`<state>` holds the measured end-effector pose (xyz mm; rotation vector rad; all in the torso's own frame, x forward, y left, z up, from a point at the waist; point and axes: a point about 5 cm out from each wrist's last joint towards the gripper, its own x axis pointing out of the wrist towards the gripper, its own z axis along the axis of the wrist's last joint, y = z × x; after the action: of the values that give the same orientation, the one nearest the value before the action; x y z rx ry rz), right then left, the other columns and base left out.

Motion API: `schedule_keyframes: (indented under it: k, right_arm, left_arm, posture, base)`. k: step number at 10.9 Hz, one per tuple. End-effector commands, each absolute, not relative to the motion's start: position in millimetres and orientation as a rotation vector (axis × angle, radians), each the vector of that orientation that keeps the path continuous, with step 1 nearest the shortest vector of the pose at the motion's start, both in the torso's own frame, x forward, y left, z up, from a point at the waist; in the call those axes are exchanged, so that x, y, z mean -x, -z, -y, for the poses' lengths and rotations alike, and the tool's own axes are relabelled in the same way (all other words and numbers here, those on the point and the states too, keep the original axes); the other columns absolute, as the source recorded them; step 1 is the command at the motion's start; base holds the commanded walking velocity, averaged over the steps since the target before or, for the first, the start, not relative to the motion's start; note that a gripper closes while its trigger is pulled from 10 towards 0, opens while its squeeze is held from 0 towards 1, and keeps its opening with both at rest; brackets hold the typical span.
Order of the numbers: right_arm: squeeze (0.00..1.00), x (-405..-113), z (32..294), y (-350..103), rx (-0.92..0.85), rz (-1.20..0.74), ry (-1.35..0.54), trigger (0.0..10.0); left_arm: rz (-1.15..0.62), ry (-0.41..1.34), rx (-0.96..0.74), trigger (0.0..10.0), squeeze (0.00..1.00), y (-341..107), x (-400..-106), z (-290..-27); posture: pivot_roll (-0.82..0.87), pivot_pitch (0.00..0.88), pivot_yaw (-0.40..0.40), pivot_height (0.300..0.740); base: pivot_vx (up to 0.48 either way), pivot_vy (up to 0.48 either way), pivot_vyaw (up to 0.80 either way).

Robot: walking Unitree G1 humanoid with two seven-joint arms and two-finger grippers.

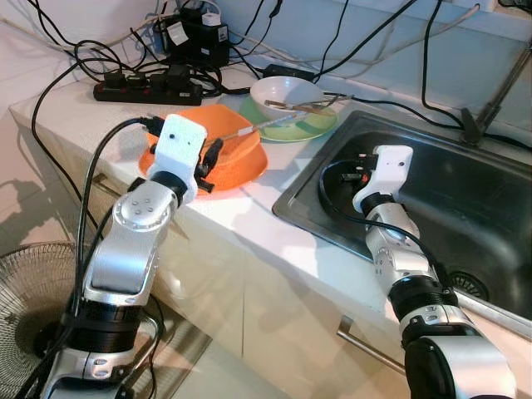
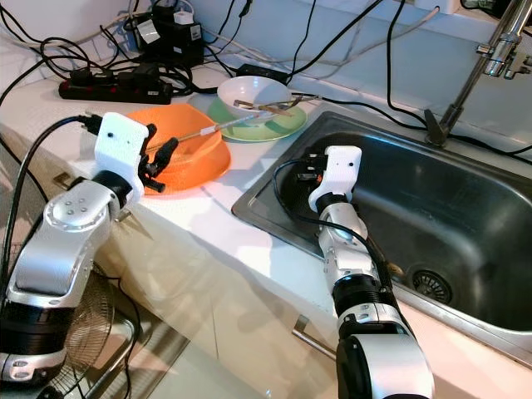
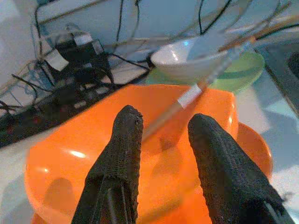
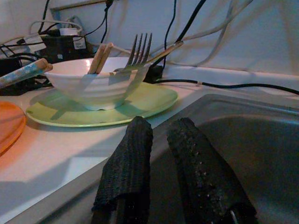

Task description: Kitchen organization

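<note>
Two stacked orange bowls [image 1: 237,158] are seen on the white counter [image 1: 274,241], just left of the steel sink [image 2: 449,224]. The left gripper [image 3: 161,154] is held low over the near rim of the upper bowl, its two black fingers [image 3: 122,154] spread moderately apart with nothing between them. A long chopstick-like utensil [image 3: 196,91], with a pale band near its middle, is laid across the orange bowl; its far end reaches toward the white bowl [image 1: 285,93] behind.

The white bowl is set on a light green plate [image 4: 140,105], which sits on the counter beside the far left corner of the sink and just behind the orange bowls. A fork [image 4: 138,49] and wooden chopsticks [image 4: 100,57] are propped inside the white bowl, the fork's tines pointing up and the handles leaning over the rim.

The right gripper [image 4: 159,149] is positioned at the left part of the sink basin, pointed toward the green plate. Its fingers [image 4: 128,163] are held close together with only a narrow gap, and nothing is gripped.

A black power strip [image 1: 145,86] with several plugs and a tangle of black cables [image 2: 50,54] is found along the wall at the back left of the counter. A faucet [image 2: 499,50] is seen at the far right, behind the sink, and a drain [image 2: 432,285] at the basin's bottom. A fan grille [image 1: 33,291] is visible on the floor at the lower left
</note>
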<state>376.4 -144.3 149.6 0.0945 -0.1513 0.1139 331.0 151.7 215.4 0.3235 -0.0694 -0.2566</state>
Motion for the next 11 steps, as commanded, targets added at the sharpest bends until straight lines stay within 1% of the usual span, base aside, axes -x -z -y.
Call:
schedule_keyframes:
  k: [1, 5, 6, 9, 11]
  right_arm:
    - [0.0, -374.4, 144.7, -147.9, -0.103, 0.156, -0.114, 10.0]
    - [0.0, -373.8, 144.1, -146.1, -0.107, 0.151, -0.113, 10.0]
    - [0.0, -373.6, 143.8, -145.9, -0.107, 0.151, -0.114, 10.0]
    - [0.0, -373.8, 143.1, -146.1, -0.108, 0.15, -0.115, 10.0]
    - [0.0, -374.8, 144.8, -148.1, -0.106, 0.154, -0.111, 10.0]
  left_arm:
    - [0.062, 0.265, -0.334, 10.0, 0.0, -208.6, -329.1, -147.1]
    - [0.01, 0.249, -0.366, 10.0, 0.0, -189.6, -326.8, -152.5]
    - [0.0, 0.237, -0.404, 10.0, 0.0, -186.9, -325.8, -156.1]
    - [-0.01, 0.172, -0.478, 10.0, 0.0, -189.9, -322.8, -175.7]
    - [0.038, 0.095, -0.542, 10.0, 0.0, -211.1, -320.2, -197.9]
  posture:
    - [0.23, 0.038, -0.051, 0.74]
    - [0.23, 0.036, -0.048, 0.74]
    - [0.23, 0.035, -0.048, 0.74]
    - [0.23, 0.04, -0.05, 0.74]
    - [0.23, 0.042, -0.054, 0.74]
  base:
    - [0.0, 0.0, 0.0]
    - [0.0, 0.0, 0.0]
    - [0.0, 0.0, 0.0]
    - [0.0, 0.0, 0.0]
    - [0.0, 0.0, 0.0]
